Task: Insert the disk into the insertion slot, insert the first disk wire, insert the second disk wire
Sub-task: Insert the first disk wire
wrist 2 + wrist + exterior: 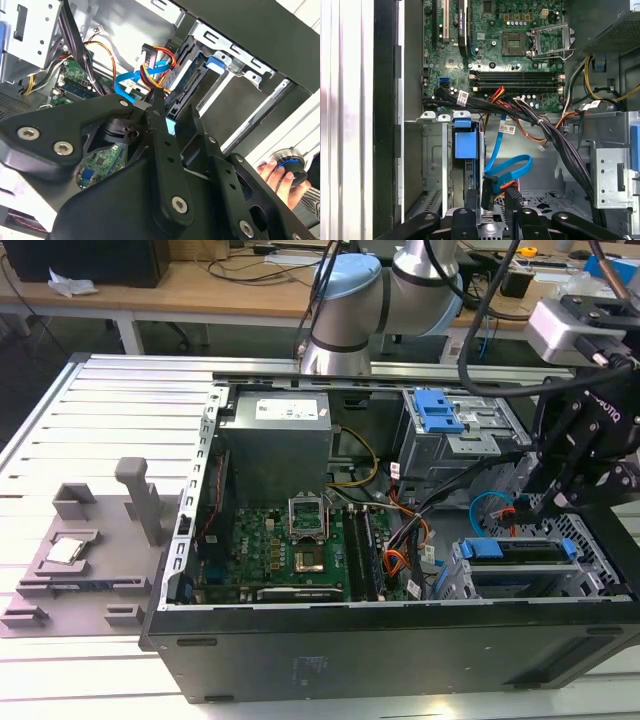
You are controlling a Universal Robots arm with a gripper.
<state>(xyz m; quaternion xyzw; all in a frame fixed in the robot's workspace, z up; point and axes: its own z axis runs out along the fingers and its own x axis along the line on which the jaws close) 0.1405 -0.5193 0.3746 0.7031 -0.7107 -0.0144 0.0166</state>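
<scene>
The disk (520, 550), silver in its blue carrier, lies inside the insertion slot (470, 585), the grey perforated cage at the case's front corner on the exterior view's right. The first wrist view shows the carrier's blue tab (463, 145) seated in the cage (432, 165). My gripper (545, 502) hangs just behind the disk. A blue flat disk wire (512, 167) loops up from its black connector (487, 192), which stands between my fingertips, gripper (492, 200) half open. In the second wrist view the gripper (175, 107) points at the disk's rear edge (187, 82), with the blue wire (127, 82) beside it.
A taller cage with a blue latch (440, 415) stands behind the gripper. Thick black cable bundles (555, 135) and red-orange wires (152, 52) crowd the space beside the disk. The motherboard (300, 550) fills the case middle. A person's hand (272, 172) holds a round knob outside the case.
</scene>
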